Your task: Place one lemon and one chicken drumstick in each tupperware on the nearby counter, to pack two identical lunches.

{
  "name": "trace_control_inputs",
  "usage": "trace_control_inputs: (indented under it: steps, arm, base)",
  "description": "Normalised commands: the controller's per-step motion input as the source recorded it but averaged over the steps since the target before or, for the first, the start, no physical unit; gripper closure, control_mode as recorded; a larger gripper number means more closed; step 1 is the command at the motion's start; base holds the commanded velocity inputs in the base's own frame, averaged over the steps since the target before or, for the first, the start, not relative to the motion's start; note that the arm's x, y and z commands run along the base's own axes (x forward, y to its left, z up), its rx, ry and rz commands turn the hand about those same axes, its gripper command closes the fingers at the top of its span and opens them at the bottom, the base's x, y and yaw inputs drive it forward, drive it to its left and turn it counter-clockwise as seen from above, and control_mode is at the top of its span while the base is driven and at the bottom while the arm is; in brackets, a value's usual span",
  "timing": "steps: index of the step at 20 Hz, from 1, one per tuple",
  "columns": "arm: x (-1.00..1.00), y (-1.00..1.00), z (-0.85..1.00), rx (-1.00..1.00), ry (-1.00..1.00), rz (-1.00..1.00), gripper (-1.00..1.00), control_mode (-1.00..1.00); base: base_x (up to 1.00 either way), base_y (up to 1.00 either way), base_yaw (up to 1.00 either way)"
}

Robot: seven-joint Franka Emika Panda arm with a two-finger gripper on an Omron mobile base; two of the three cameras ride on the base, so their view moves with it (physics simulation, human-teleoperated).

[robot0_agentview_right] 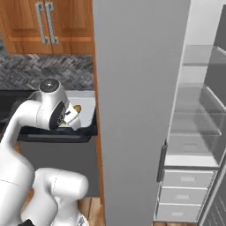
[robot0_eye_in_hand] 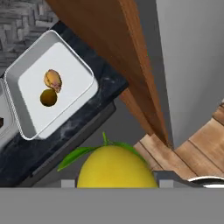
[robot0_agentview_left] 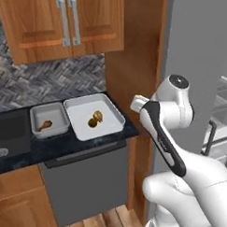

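The gripper [robot0_eye_in_hand: 114,186] is closed on a yellow lemon with green leaves [robot0_eye_in_hand: 114,168]. Ahead of it on the glossy black table [robot0_agentview_left: 88,140], the larger pale tupperware [robot0_agentview_left: 116,110] already holds both foods; carry on to the smaller tupperware [robot0_agentview_left: 34,114], which has only a brown chicken drumstick [robot0_agentview_left: 45,124].

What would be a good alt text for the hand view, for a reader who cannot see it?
A yellow lemon with green leaves sits between the gripper fingers at the bottom. Beyond it, on the black counter, the larger tupperware holds a chicken drumstick and a dark lemon.
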Motion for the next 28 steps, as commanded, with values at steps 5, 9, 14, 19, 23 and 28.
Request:
trace_control_inputs:
  steps: [5, 9, 14, 19, 23, 28]
  arm:
    - [0.00, 0.00, 0.00, 0.00, 0.00, 0.00, 1.00, 1.00]
    - [0.00, 0.00, 0.00, 0.00, 0.00, 0.00, 1.00, 1.00]
    - [0.00, 0.00, 0.00, 0.00, 0.00, 0.00, 1.00, 1.00]
    - [0.90, 0.68, -1.00, -0.15, 0.35, 0.10, 1.00, -1.00]
    - [0.71, 0.55, -0.98, -0.26, 0.17, 0.00, 1.00, -1.00]
    - [0.92, 0.19, -0.52, -0.06, 0.06, 0.00, 1.00, -1.00]
  base:
    - [0.89, 1.00, 0.00]
    - [0.94, 1.00, 0.00]
    - [0.96, 1.00, 0.04]
    - [0.00, 0.00, 0.00]
    - [0.00, 0.00, 0.00]
    - [0.00, 0.00, 0.00]
